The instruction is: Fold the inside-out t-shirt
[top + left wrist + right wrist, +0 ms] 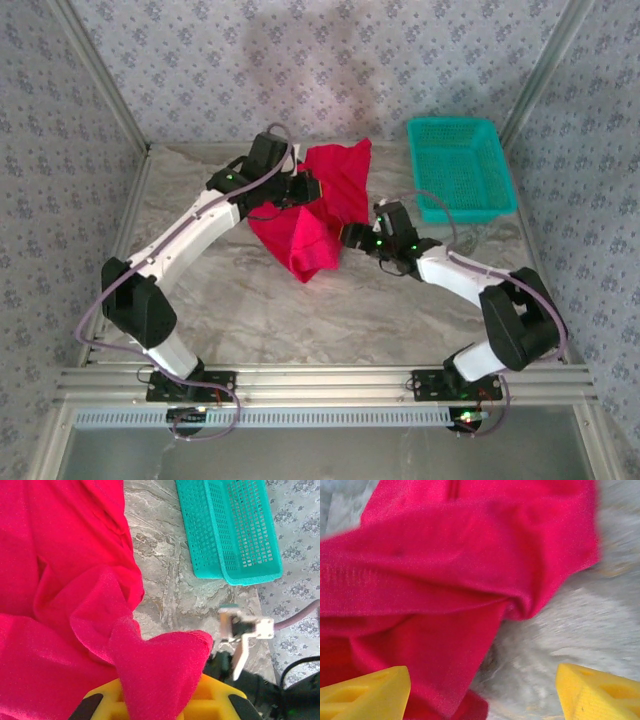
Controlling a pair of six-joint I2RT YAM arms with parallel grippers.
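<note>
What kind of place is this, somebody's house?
Probably a robot test booth, not a house: two robot arms bolted to an aluminium frame, a marble-patterned table boxed in by patterned panels, with a red t-shirt to practise on.

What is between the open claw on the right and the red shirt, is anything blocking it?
Nothing visible does. The right gripper stands open with the red t-shirt directly ahead of it and bare table beside the cloth. The teal basket sits off to the side, clear of that path.
</note>
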